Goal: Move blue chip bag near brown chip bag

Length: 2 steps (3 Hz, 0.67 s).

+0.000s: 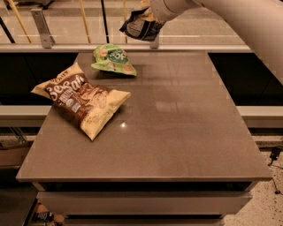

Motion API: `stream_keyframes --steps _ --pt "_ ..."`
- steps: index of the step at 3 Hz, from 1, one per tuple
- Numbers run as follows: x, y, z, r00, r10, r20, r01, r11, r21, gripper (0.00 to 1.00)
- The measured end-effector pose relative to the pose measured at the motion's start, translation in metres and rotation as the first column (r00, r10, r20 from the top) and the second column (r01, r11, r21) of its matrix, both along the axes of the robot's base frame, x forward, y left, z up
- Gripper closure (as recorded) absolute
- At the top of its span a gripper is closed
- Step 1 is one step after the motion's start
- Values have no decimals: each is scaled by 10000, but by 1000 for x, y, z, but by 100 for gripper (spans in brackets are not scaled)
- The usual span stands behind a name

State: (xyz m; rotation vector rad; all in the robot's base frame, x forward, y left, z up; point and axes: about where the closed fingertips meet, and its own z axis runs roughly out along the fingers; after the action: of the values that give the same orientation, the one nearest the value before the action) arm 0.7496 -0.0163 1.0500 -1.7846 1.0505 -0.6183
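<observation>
Your gripper (147, 9) is pinching the blue chip bag (139, 27) aloft over the far edge of the surface (185, 132) — well apart from the brown chip bag (84, 103).

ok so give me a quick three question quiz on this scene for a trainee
1. True or false: the blue chip bag lies flat on the table.
2. Where is the green snack bag relative to the brown chip bag? A) farther back, apart from it B) on top of it C) nearer the camera
3. Fill in: the gripper, at the top of the view above the table's far edge, has its jaws shut on the ____ bag.

Key: 1 false, it hangs in the air from the gripper. 2 A. 3 blue chip.
</observation>
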Motion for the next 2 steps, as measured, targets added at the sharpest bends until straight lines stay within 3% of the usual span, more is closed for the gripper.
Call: stream_keyframes --steps 2 --pt "-12 -24 44 9983 532 -222 -526 9983 260 100"
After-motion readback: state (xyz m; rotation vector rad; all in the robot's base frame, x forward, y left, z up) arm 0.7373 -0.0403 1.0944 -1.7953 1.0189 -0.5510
